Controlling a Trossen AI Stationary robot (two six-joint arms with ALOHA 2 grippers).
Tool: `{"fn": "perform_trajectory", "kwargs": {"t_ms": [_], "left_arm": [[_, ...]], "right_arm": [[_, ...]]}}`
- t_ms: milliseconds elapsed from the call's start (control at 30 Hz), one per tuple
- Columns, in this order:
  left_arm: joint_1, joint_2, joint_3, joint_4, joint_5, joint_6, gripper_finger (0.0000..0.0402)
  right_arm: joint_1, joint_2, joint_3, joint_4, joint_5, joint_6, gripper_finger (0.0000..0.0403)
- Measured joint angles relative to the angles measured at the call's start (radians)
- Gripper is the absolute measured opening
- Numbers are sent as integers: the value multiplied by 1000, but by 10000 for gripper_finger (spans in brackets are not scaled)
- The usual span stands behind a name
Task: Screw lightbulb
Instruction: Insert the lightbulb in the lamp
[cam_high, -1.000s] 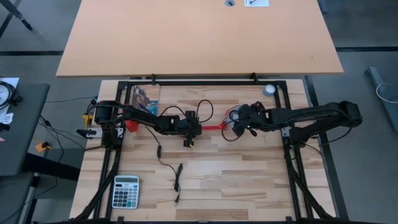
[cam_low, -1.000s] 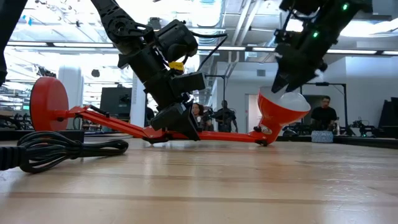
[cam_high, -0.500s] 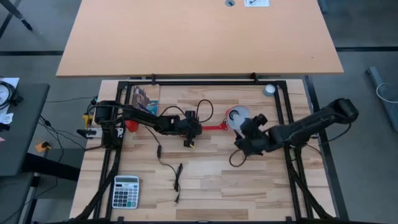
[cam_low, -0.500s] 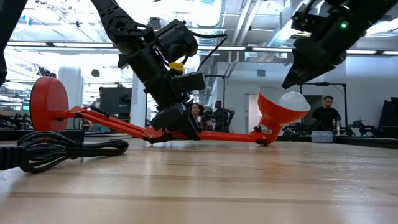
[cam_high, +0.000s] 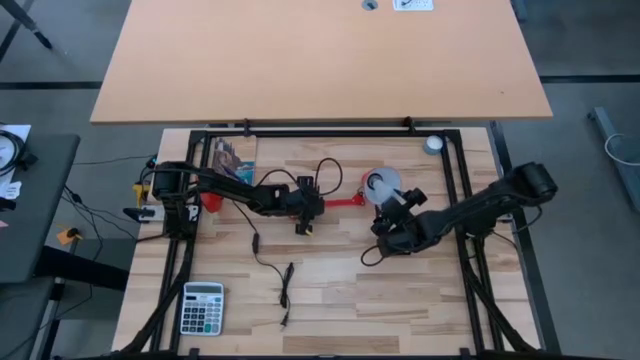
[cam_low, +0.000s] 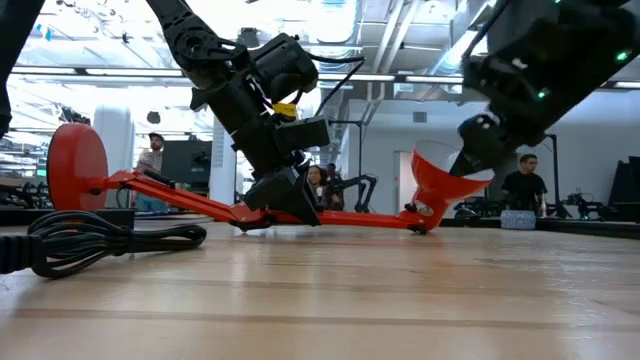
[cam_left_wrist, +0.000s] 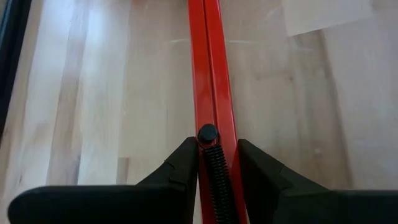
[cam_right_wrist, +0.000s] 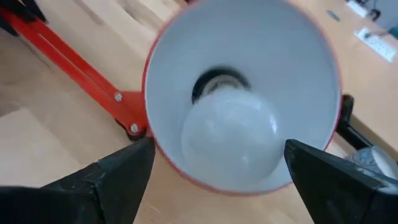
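Bulb seated in the lamp shade, right end effector spread wide and empty in front of it.

Only the right wrist view shows the lightbulb (cam_right_wrist: 230, 127) inside the red shade (cam_right_wrist: 161, 56); from overhead the right end effector (cam_high: 392, 228) sits beside the shade, while the left end effector (cam_left_wrist: 214, 163) is closed on the lamp's red arm (cam_left_wrist: 208, 74) on the bench (cam_high: 340, 280).
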Motion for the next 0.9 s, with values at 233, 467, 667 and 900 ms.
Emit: {"fn": "perform_trajectory", "kwargs": {"t_ms": [233, 467, 667, 900], "left_arm": [[0, 0, 2, 2, 2, 0, 80], [-1, -1, 3, 2, 15, 10, 80], [-2, -3, 5, -38, 43, 32, 80], [-7, -3, 3, -58, 52, 41, 80]], "right_arm": [[-34, 7, -1, 39, -13, -8, 319], [-25, -22, -1, 44, -53, -6, 254], [-25, -79, -1, 38, -137, -16, 211], [27, -167, 0, -32, -229, -131, 227]]}}
